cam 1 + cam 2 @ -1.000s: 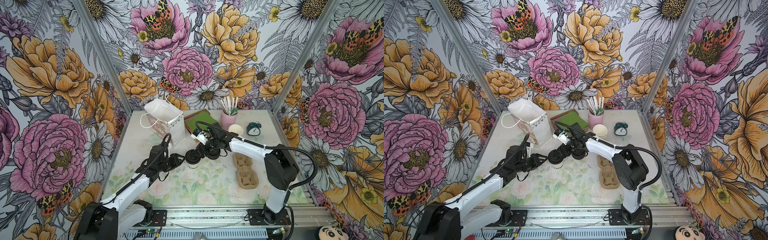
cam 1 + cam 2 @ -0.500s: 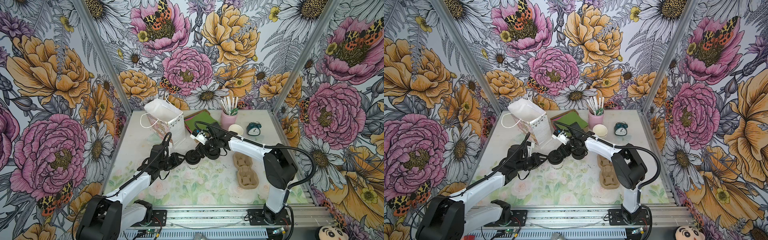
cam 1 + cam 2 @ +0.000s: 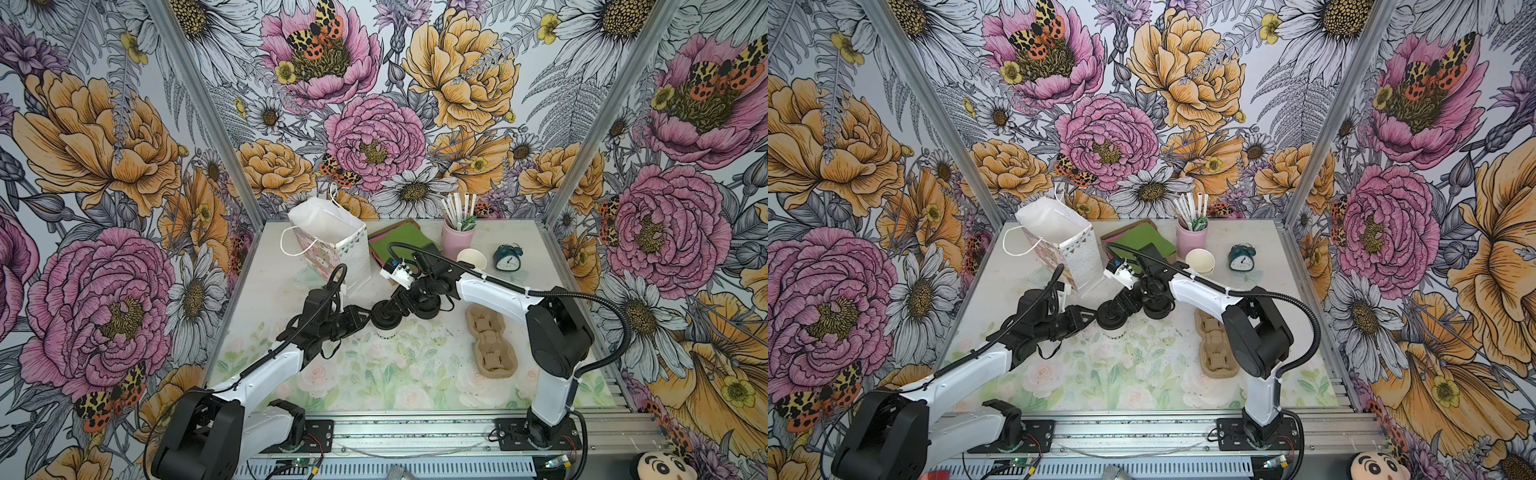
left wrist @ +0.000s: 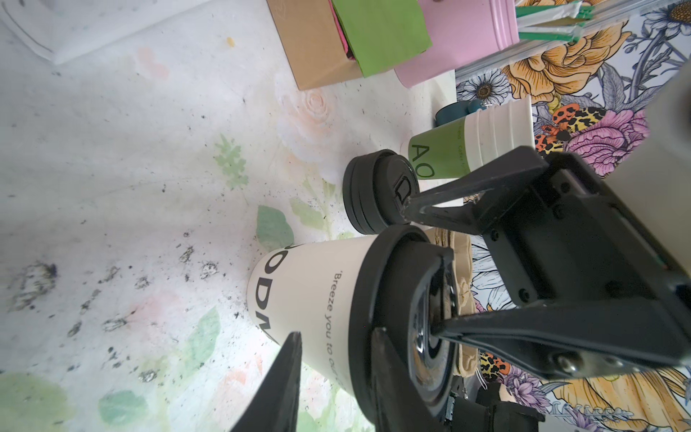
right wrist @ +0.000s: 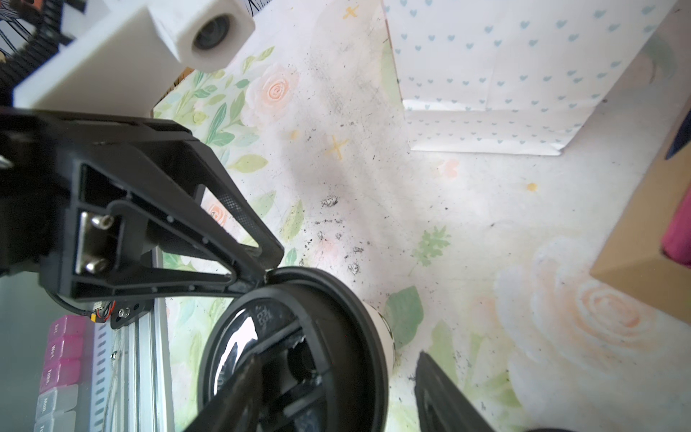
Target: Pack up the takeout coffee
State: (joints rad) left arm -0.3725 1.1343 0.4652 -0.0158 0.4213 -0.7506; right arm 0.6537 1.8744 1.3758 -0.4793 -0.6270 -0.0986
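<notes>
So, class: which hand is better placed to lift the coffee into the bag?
Probably left: the left hand is level with the takeout coffee's side, and the gift bag stands just behind it. The right hand sits over the lid.

Three walls (image 3: 374,137) carry a large floral print in pink and orange. The tabletop (image 3: 374,374) shows a pale rose pattern.

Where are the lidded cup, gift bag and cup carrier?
lidded cup (image 3: 385,321): in a top view, its black lid.
gift bag (image 3: 356,258): in a top view, its dotted side.
cup carrier (image 3: 490,343): in a top view, its middle ridge.
</notes>
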